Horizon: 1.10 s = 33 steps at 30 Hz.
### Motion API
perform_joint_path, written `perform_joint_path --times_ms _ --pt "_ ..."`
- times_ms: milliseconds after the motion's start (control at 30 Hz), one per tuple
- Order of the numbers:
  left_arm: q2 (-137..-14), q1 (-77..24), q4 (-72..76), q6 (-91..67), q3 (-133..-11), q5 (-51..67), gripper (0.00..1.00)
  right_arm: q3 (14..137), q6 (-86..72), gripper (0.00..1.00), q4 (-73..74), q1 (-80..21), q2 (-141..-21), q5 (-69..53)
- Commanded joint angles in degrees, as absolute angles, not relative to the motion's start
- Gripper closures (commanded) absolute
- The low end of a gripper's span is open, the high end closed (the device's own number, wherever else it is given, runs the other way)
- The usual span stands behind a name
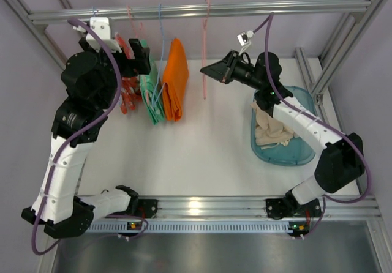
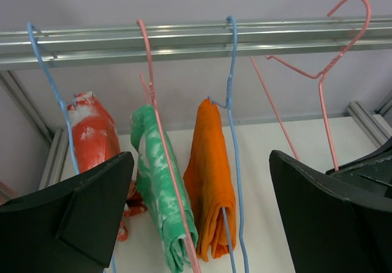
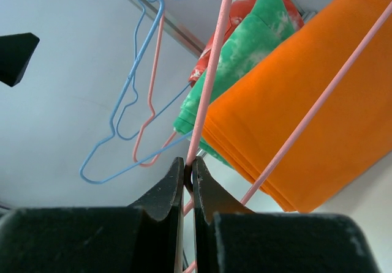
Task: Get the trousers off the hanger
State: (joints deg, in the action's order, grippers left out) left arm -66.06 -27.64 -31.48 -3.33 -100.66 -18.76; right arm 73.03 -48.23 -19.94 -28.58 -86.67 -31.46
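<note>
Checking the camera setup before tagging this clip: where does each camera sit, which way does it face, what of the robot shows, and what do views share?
Top external: above and behind the robot, looking down on the table and rail; left arm and right arm show whole.
Left wrist: on that wrist, facing the rail and hanging clothes; left gripper open, filling bottom corners.
Right wrist: on that wrist, looking up the pink hanger; right gripper shut on it.
Shared: orange trousers, in all three.
</note>
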Motion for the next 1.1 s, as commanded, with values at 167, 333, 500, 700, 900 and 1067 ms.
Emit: perform_joint_path --times_ms 167,333,500,700,900,1067 --pt "-63.2 -15.6 -36.1 -16.2 -95.8 6.0 0.07 76.1 -45.9 1.0 -20.8 -27.1 -88.2 -32.5" --pt "-62.5 -14.2 -36.1 -19.3 -93.1 10.0 0.09 75.9 -45.9 1.0 -20.1 -26.5 -87.8 -32.1" --pt "-63.8 -14.2 -35.9 -20.3 -93.7 11.9 0.1 78.2 -48.2 1.0 -18.6 -25.9 -87.9 -30.8" --pt "-69.0 -14.2 -36.0 -21.8 -100.2 16.1 0.16 74.5 -46.4 1.0 -10.3 -25.9 -83.1 -26.0" --pt "-73.4 -14.2 -36.0 -23.6 -104.7 18.8 0.18 71.8 -49.0 1.0 -7.5 -25.0 -80.4 -26.4" --pt "-76.7 -14.2 -35.9 -23.4 -107.1 20.6 0.24 72.4 -47.7 0.9 -6.9 -24.6 -80.2 -27.5"
